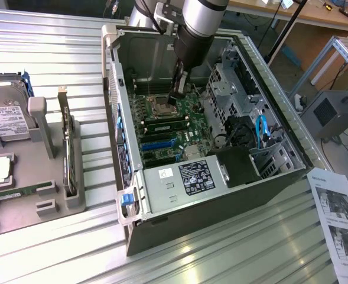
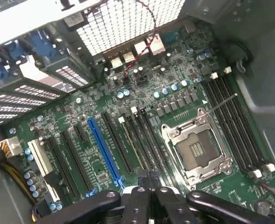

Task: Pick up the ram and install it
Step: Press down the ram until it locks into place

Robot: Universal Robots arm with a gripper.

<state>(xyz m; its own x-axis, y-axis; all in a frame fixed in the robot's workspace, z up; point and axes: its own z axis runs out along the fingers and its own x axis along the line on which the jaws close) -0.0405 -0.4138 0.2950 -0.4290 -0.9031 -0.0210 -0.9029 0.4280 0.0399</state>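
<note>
Ribbed metal tabletop (image 1: 55, 53), open computer case (image 1: 162, 231), gripper (image 1: 176, 94) clenched over motherboard (image 1: 182, 115).

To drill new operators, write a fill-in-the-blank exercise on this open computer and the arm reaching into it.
1. The black robot gripper hangs inside the open dark metal computer case, above its green ___.
2. In the wrist view, the long plastic expansion slot that stands out by colour is ___.
3. The square metal processor socket holds ___ chip.
4. The silver-labelled hard drive sits in the grey plastic fixture on the exterior view's ___.

Missing words: motherboard; blue; no; left.
</note>
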